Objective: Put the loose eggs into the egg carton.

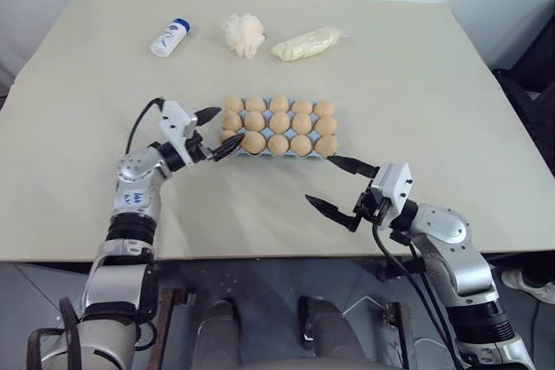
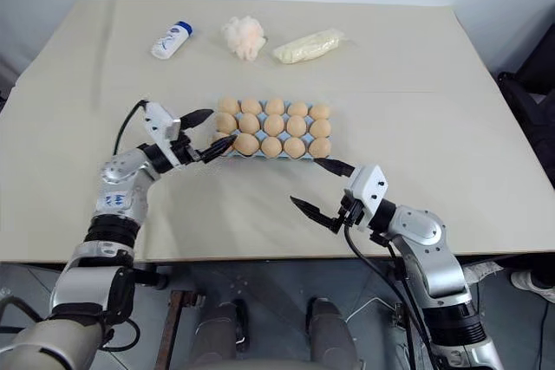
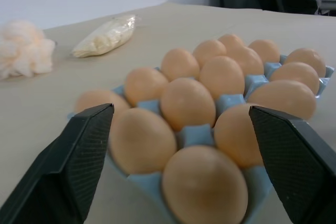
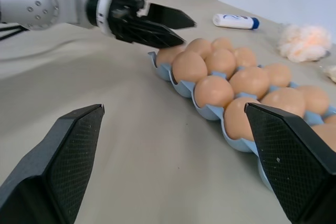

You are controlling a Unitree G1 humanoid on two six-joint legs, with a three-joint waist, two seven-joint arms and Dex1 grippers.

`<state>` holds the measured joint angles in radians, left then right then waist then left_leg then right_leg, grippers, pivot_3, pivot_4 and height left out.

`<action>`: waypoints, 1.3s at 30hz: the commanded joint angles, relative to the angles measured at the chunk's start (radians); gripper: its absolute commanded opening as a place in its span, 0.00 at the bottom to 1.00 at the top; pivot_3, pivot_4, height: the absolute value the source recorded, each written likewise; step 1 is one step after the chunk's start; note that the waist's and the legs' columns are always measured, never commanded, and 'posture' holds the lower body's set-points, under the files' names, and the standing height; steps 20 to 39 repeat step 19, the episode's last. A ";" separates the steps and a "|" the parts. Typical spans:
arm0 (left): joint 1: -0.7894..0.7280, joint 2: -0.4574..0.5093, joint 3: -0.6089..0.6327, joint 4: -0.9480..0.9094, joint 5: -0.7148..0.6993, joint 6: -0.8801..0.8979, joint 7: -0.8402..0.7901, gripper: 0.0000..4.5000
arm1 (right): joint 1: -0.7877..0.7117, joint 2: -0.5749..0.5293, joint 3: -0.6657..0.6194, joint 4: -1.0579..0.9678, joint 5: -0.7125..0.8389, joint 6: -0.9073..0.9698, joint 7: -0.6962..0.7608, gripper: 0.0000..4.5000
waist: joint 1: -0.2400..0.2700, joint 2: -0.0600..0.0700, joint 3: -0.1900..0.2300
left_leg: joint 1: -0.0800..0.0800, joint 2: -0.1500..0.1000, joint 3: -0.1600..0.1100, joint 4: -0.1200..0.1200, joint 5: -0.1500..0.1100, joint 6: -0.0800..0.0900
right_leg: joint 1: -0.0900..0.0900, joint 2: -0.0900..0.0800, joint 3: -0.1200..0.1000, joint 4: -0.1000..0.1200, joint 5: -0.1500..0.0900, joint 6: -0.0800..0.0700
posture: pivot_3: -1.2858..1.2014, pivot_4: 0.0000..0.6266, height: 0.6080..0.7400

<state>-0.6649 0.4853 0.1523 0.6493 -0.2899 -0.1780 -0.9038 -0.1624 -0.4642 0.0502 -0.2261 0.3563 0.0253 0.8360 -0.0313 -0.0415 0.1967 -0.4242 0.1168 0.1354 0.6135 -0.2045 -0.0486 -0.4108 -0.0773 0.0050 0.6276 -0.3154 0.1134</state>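
The light blue egg carton [image 1: 332, 156] lies in the middle of the table, and pale orange eggs [image 1: 278, 121] sit in its cups. My left gripper [image 1: 224, 130] is open at the carton's left end. In the left wrist view its fingers [image 3: 84, 150] stand wide on either side of the nearest eggs [image 3: 187, 103] without touching them. My right gripper [image 1: 322, 179] is open and empty, just off the carton's front right corner and pointing left. The right wrist view shows the carton [image 4: 210, 112] from the side with the left gripper [image 4: 178, 31] at its far end.
Along the far side of the table lie a white bottle with a blue cap [image 1: 170, 38], a fluffy cream puff [image 1: 243, 34] and a clear bag of pale material [image 1: 309, 43]. Bare tabletop [image 1: 260, 214] stretches from the carton to the front edge.
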 commanded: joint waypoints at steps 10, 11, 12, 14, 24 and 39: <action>0.507 0.305 0.159 -0.498 -0.107 0.232 -0.136 0.94 | -0.013 -0.108 -0.076 0.006 0.073 0.033 0.115 1.00 | 0.006 0.000 0.000 | 0.001 0.002 0.002 0.000 -0.004 -0.004 | -0.001 -0.002 0.000 0.000 -0.002 -0.006 | 0.52 0.24 1.00; 0.523 0.301 0.169 -0.520 -0.105 0.231 -0.121 0.94 | -0.016 -0.114 -0.081 0.010 0.078 0.036 0.125 1.00 | 0.006 0.000 0.000 | 0.001 0.001 0.002 0.000 -0.004 -0.004 | -0.001 -0.002 0.000 0.000 -0.002 -0.009 | 0.52 0.24 1.00; 0.531 0.293 0.178 -0.537 -0.105 0.221 -0.109 0.94 | -0.017 -0.120 -0.086 0.014 0.081 0.038 0.134 1.00 | 0.006 0.000 0.000 | 0.001 0.001 0.002 0.000 -0.003 -0.004 | -0.001 -0.002 0.000 -0.001 -0.003 -0.012 | 0.52 0.24 1.00; 0.544 0.279 0.188 -0.565 -0.108 0.219 -0.088 0.94 | -0.013 -0.134 -0.096 0.024 0.086 0.038 0.153 1.00 | 0.003 0.000 0.000 | 0.001 0.002 0.003 0.000 -0.003 -0.003 | -0.001 -0.002 0.000 -0.001 -0.003 -0.013 | 0.52 0.24 1.00; 0.579 0.242 0.178 -0.632 -0.097 0.202 -0.043 0.94 | 0.016 -0.152 -0.128 0.056 0.087 0.026 0.171 1.00 | 0.000 0.000 0.000 | 0.002 0.002 0.005 -0.001 -0.003 -0.004 | -0.002 -0.002 0.002 -0.001 -0.001 -0.010 | 0.52 0.24 1.00; 0.579 0.242 0.178 -0.632 -0.097 0.202 -0.043 0.94 | 0.016 -0.152 -0.128 0.056 0.087 0.026 0.171 1.00 | 0.000 0.000 0.000 | 0.002 0.002 0.005 -0.001 -0.003 -0.004 | -0.002 -0.002 0.002 -0.001 -0.001 -0.010 | 0.52 0.24 1.00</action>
